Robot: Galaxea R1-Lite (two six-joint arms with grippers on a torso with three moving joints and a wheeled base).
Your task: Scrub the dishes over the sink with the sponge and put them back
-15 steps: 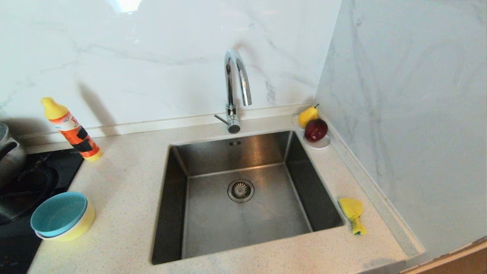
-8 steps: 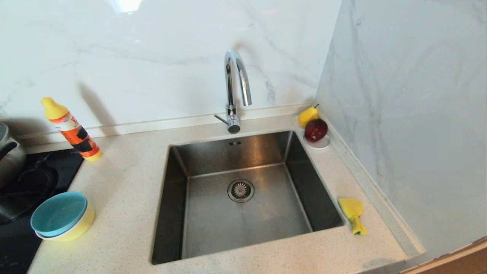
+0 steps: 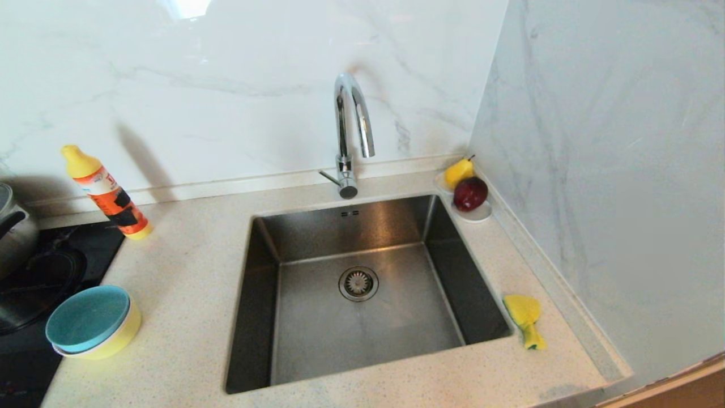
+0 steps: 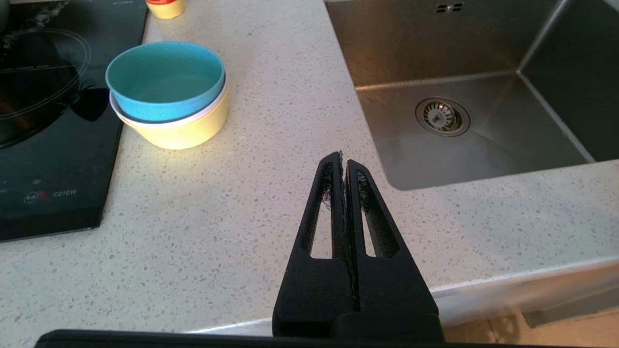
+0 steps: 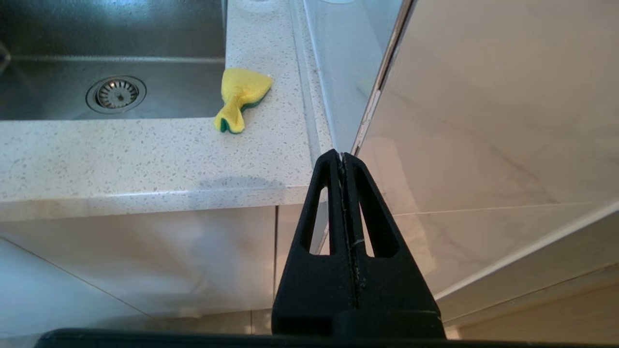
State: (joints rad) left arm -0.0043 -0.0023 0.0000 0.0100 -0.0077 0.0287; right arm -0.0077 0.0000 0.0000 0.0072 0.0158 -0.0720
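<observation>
The dishes (image 3: 93,322) (image 4: 169,94) are nested in one stack on the counter left of the sink: a light blue bowl on top, a pale rim under it, a yellow bowl at the bottom. The steel sink (image 3: 362,289) (image 4: 459,92) (image 5: 111,58) is empty. A crumpled yellow sponge (image 3: 525,318) (image 5: 242,96) with a green side lies on the counter right of the sink. Neither arm shows in the head view. My left gripper (image 4: 342,155) is shut and empty above the counter's front edge, near the sink's front left corner. My right gripper (image 5: 342,154) is shut and empty, in front of the counter's right end by the side wall.
An orange bottle (image 3: 105,191) stands at the back left. A black hob (image 3: 34,294) with a steel pot (image 3: 14,229) lies left of the bowls. The chrome tap (image 3: 351,136) stands behind the sink. A white saucer (image 3: 478,214) bearing a pear and an apple sits in the back right corner.
</observation>
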